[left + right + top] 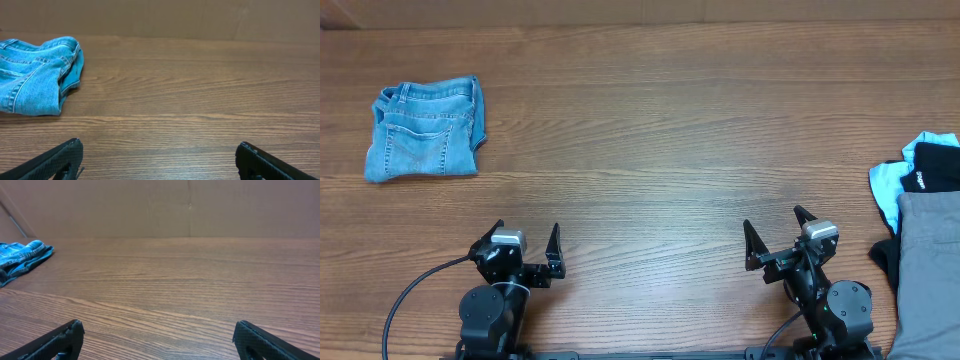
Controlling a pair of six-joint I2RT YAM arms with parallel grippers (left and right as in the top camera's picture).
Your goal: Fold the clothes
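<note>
Overhead and wrist views of both arms, seated at the near edge of the table (pixel 650 120). The left gripper (pixel 527 235) and the right gripper (pixel 773 222) each stand with their fingers spread wide apart, holding nothing and pointing away from the arm bases across bare wood. The grey shorts (pixel 925 280) lie to the outer right of the right gripper, at the table's right edge, near its wrist but apart from it. They run off the frame, so only part of them shows. Ahead of the grey shorts, farther from the right gripper, a black garment (pixel 935 165) lies over a light-blue garment (pixel 890 190). A strip of black cloth (pixel 882 255) also shows along the side of the grey shorts nearest the right gripper. The denim shorts (pixel 425 130) lie folded ahead of the left gripper and to its left, well apart from it. The left wrist view shows them at upper left, and the right wrist view shows them far off to the left. Neither gripper touches any cloth.
</note>
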